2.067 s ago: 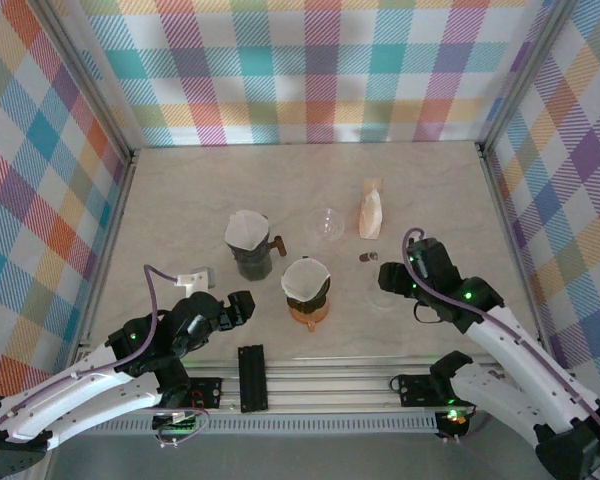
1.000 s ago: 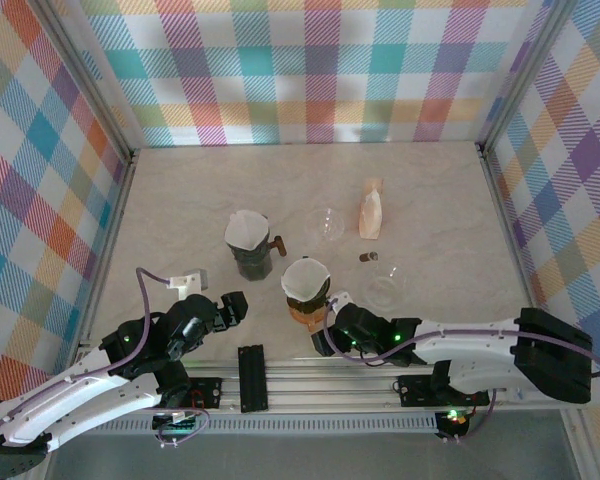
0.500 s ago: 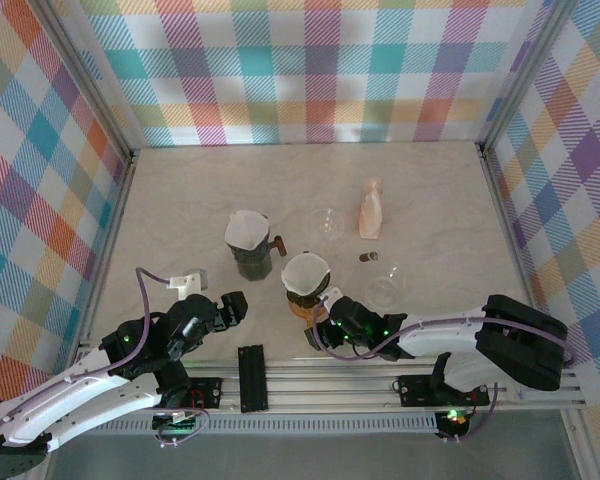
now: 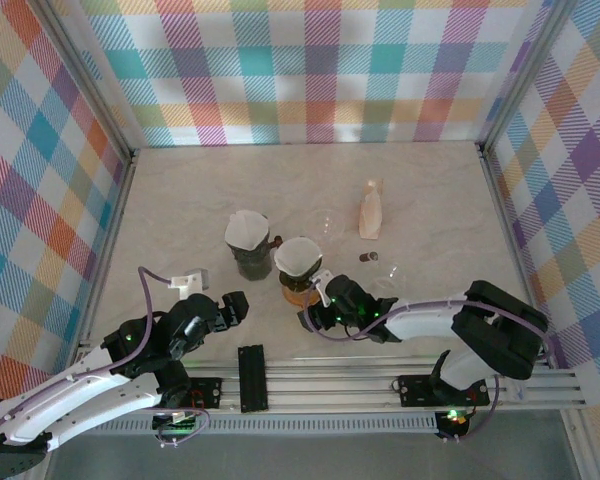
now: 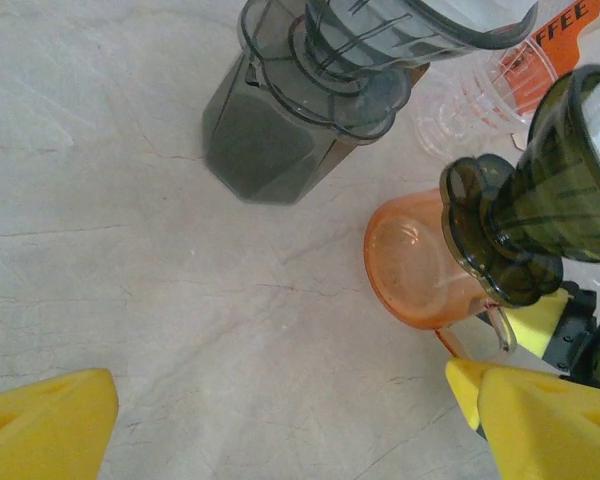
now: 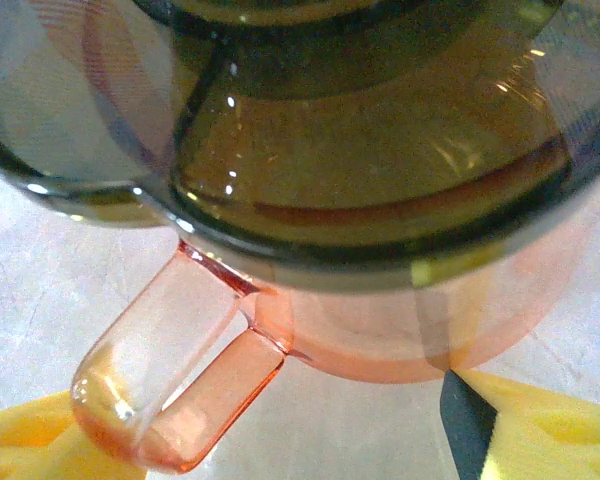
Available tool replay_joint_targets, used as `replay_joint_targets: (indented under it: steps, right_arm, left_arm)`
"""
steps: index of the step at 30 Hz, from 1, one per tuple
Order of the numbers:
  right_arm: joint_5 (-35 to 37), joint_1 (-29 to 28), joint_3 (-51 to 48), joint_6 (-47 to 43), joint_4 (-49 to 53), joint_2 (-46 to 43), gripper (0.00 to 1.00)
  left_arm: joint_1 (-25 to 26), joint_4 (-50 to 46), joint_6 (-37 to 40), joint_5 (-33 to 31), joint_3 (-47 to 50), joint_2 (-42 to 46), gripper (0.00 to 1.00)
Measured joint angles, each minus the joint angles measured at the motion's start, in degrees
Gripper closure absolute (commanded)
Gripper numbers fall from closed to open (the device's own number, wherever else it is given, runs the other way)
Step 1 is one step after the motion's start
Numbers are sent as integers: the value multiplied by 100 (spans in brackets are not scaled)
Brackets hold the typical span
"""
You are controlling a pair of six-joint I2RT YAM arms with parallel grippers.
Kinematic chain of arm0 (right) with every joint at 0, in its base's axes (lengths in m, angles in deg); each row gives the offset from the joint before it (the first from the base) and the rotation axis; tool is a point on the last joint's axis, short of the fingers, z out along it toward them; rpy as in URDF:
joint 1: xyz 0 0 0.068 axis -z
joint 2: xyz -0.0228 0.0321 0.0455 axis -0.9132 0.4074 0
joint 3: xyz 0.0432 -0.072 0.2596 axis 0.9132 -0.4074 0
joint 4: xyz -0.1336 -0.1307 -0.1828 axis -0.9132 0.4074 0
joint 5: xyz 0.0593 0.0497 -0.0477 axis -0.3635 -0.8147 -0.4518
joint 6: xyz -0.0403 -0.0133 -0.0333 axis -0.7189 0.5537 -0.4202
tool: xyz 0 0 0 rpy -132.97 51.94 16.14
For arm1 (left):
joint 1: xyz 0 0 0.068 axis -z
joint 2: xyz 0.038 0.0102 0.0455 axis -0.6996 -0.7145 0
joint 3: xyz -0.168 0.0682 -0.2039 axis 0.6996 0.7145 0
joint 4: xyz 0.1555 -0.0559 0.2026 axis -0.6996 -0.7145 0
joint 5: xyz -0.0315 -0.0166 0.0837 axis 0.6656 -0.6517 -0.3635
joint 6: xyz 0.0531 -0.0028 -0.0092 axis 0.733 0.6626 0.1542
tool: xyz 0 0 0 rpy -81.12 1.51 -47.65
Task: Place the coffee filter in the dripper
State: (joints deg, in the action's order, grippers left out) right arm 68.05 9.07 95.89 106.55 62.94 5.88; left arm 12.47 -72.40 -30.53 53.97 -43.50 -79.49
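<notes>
Found the right gripper (image 4: 318, 300) swung in from the far right of the tabletop (image 4: 180, 190) within the last two seconds and brought low against the orange cup (image 4: 298, 297). Saw that cup and the dripper (image 4: 300, 281) on it nudged away from the near edge, closer to the dark server (image 4: 250, 265) than a second before. Judged the filter (image 4: 298, 255) already seated in the dripper, white paper lining the cone, so read the move as repositioning rather than placing. Noted a second filter (image 4: 246, 230) sitting over the server, and the coffee bag standing well apart behind.

Caught on the right wrist camera the cup's handle (image 6: 210, 395) lying between the yellow pads (image 6: 560, 425), jaws spread and not clamped on it — a detail hidden from overhead by the arm. Saw through the left wrist camera the left gripper (image 5: 290, 425) with jaws released, holding nothing, near the cup. Read the filter's seating from overhead — the wrist cameras looked at the drippers from the side.
</notes>
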Motion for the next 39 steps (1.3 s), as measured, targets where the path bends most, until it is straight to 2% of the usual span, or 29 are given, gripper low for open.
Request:
replay_joint_targets:
  steps: [14, 25, 34, 39]
  right_arm:
    - [-260, 214, 898, -238, -177, 988, 27]
    - [-227, 225, 994, -205, -186, 1086, 25]
    - [-149, 223, 411, 197, 4, 273, 24]
    - [-39, 205, 267, 623, 603, -629, 23]
  left_arm:
    - [0, 2, -2, 4, 0, -63, 7]
    - [0, 0, -63, 4, 0, -63, 7]
    - [-2, 0, -74, 4, 0, -63, 7]
    - [-4, 2, -105, 4, 2, -66, 7]
